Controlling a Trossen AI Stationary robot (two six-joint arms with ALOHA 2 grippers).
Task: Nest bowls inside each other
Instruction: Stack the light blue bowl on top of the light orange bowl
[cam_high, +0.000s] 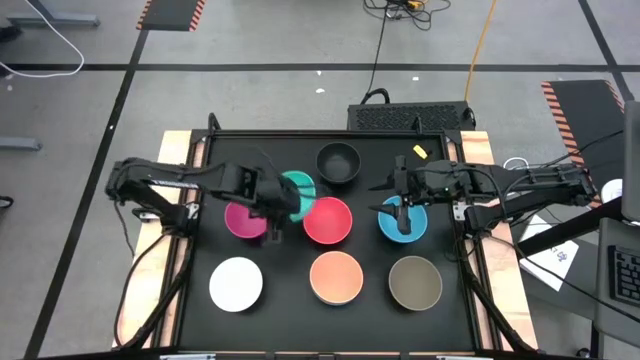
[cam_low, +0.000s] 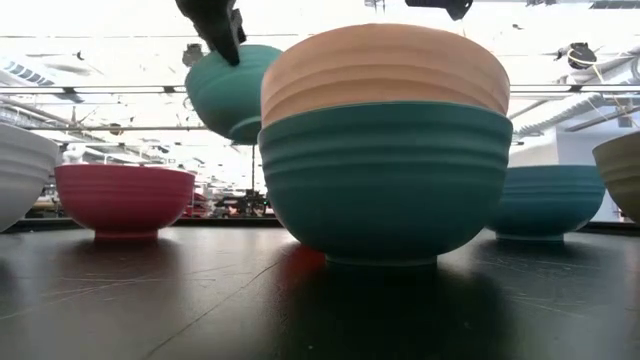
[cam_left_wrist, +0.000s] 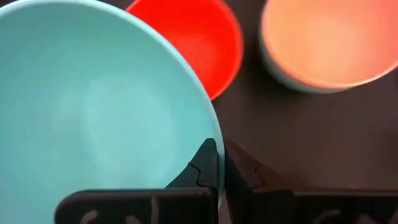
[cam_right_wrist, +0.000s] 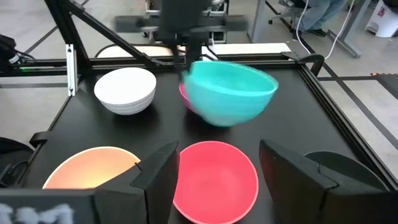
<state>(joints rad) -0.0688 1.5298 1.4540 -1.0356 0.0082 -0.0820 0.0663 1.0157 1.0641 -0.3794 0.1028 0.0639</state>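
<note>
There are nine bowls, one of each colour. Eight show from above, counted around the red bowl (cam_high: 328, 221):
- one black bowl (cam_high: 338, 162) behind it
- one cyan bowl (cam_high: 297, 190) at its left rear
- one magenta bowl (cam_high: 245, 218) to its left
- one blue bowl (cam_high: 403, 220) to its right
- one white bowl (cam_high: 236, 283) at its front left
- one peach bowl (cam_high: 336, 277) in front of it
- one taupe bowl (cam_high: 415, 282) at its front right

The ninth, a green bowl (cam_low: 385, 190), sits under the peach one.

There are two arms, the left arm (cam_high: 165, 182) and the right arm (cam_high: 520, 185), one on each side of the red bowl.

cyan bowl (cam_right_wrist: 230, 93) aloft, to the right of magenta
</note>
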